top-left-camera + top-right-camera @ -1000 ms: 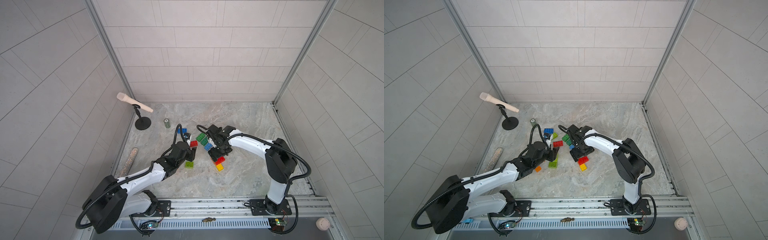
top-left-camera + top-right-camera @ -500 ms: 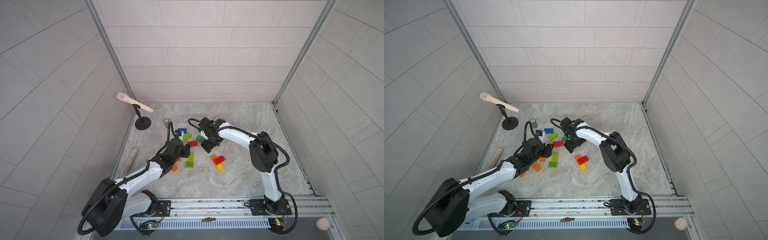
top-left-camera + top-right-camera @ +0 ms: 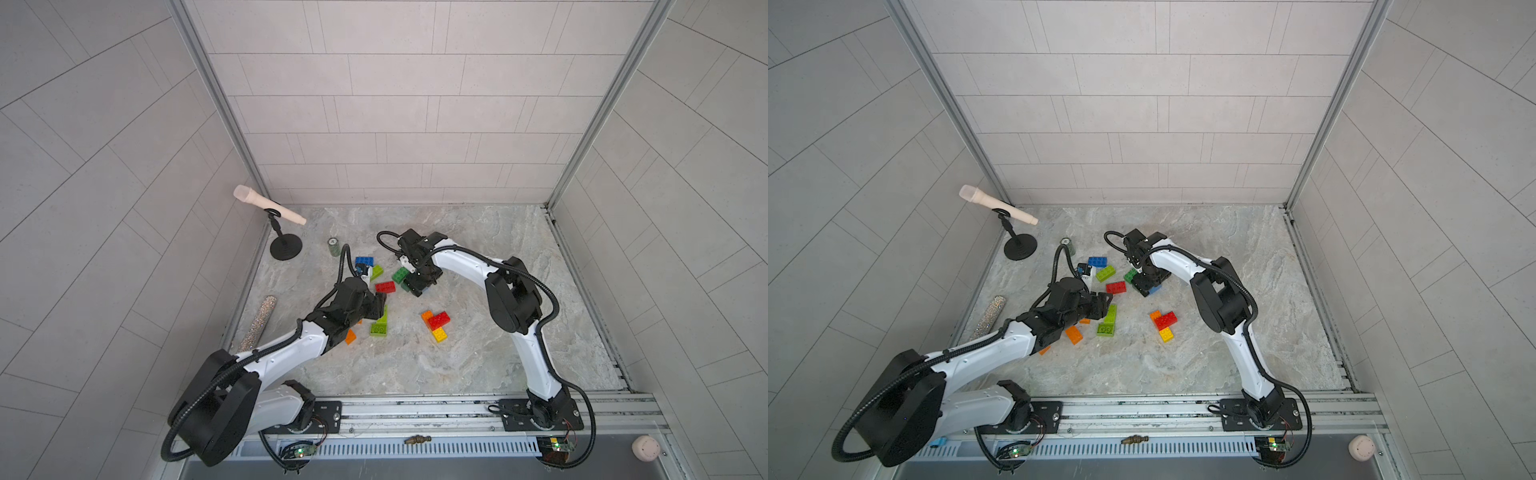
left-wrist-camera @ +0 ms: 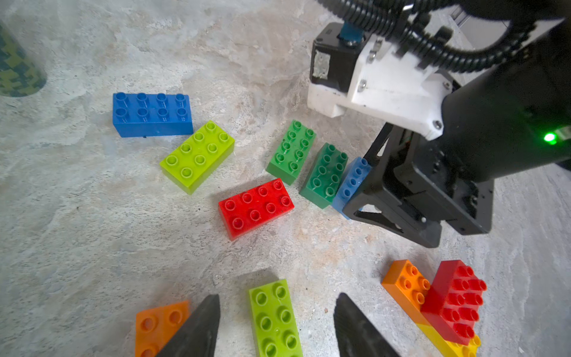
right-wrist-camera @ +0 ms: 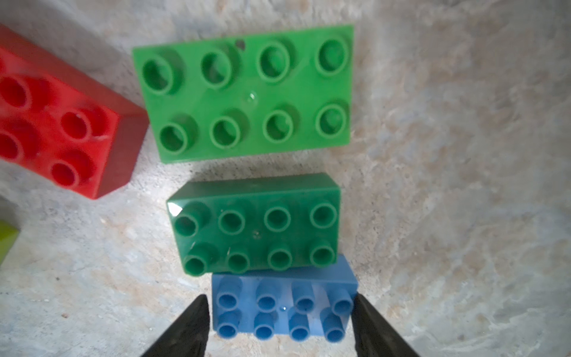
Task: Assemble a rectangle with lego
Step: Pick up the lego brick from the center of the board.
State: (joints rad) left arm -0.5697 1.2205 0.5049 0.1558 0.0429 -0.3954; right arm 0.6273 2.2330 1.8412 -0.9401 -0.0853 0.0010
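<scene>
Now right gripper (image 5: pixel 279 298) flanks short ends of blue brick (image 5: pixel 284 309), dark green brick (image 5: pixel 256 225) blocking long side; clamped or not, unclear. Left gripper (image 4: pixel 278 296) jaws apart astride lime brick (image 4: pixel 275 321).

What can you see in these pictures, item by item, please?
blue studded plastic bricks: two; darker far side, paler central.
green plastic bricks: two; dark beside paler blue, bright next along.
lime plastic bricks: at least two; one by darker blue, one nearer the front.
red plastic bricks: two; one loose, one atop orange and yellow.
orange plastic bricks: at least two; under that red, beside nearer lime.
yellow plastic brick: one, under that red.
dark green cylinder: one, far side.
beige microphone on black stand: one, far corner.
glittery silver rod: one, marbled table edge.
pale ball, brassy finial: one each, front edge.
left gripper: black fingers open astride nearer lime.
right gripper: black fingers flanking paler blue.
</scene>
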